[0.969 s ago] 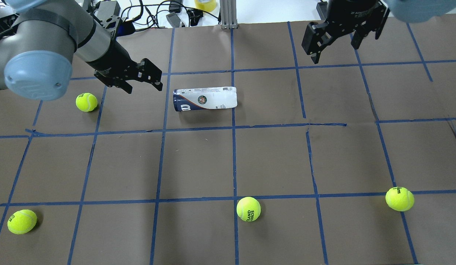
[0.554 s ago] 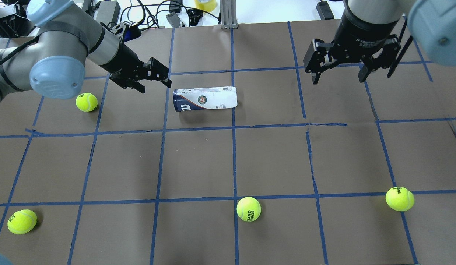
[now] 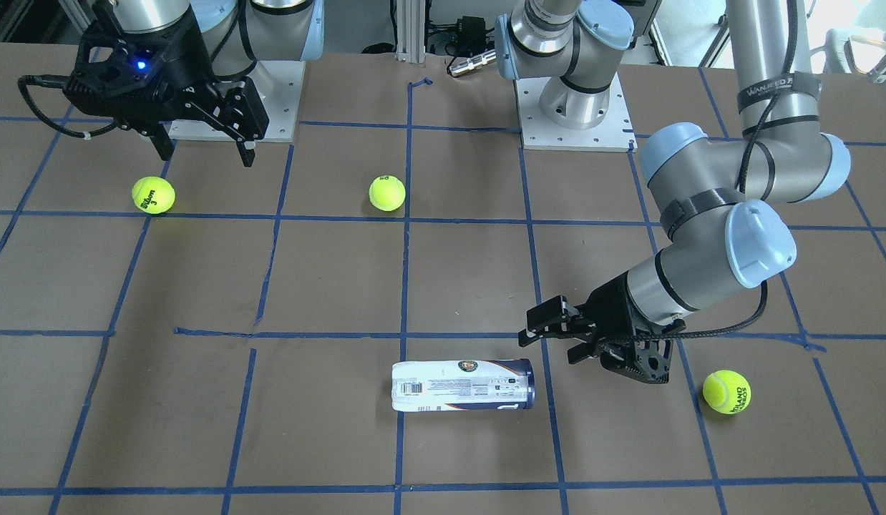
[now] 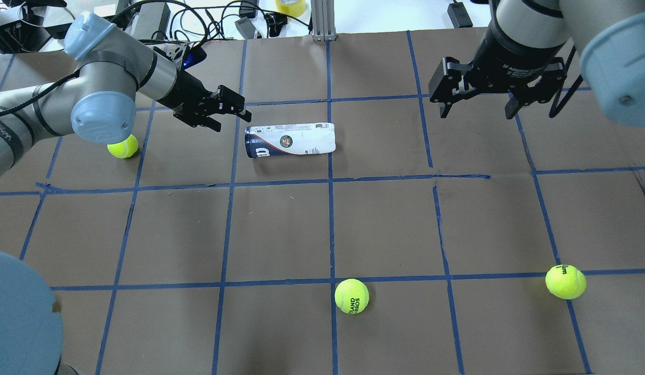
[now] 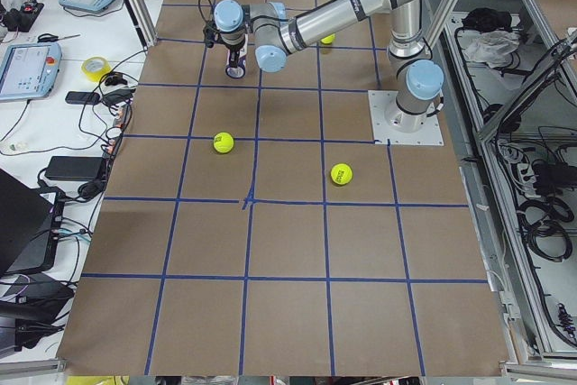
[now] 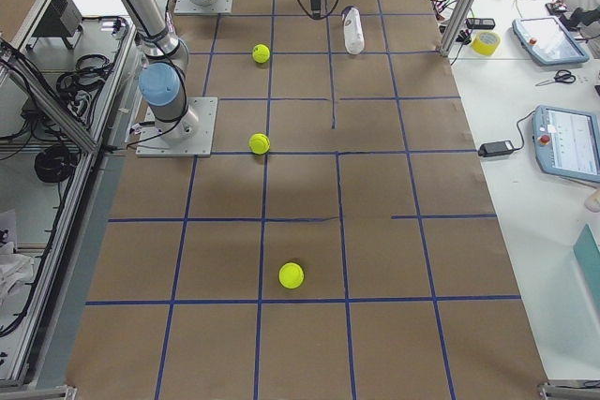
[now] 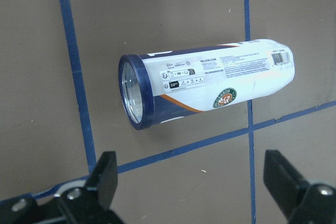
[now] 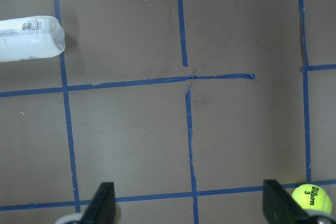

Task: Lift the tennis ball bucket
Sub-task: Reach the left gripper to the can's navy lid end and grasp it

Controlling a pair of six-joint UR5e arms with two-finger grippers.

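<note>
Tennis ball bucket (image 4: 290,139) lies on its side toward the table's operator-side edge, slightly toward the robot's left of the middle. It is a slim, smooth cylinder with a glossy white label, a round emblem and a barcode. A navy band with a white logo wraps the end that faces the left gripper (image 4: 233,121), and the left wrist view shows a clear round face at that end. The table (image 4: 385,229) is covered in matte brown paper, crossed by blue tape into a grid. Four fuzzy yellow-green tennis balls are in view: one (image 4: 122,146) partly tucked behind the left arm's elbow, one (image 4: 351,296) near the middle of the robot-side edge, and one (image 4: 565,282) toward each robot-side corner. Cables and a yellow tape roll (image 4: 290,6) sit beyond the operator-side edge. The left gripper hangs just beside the navy end without touching it, its black fingers spread apart, with a strip of paper showing between it and the tube. The right gripper (image 4: 476,112) hangs well apart toward the right, its jaws wide apart above the paper.
</note>
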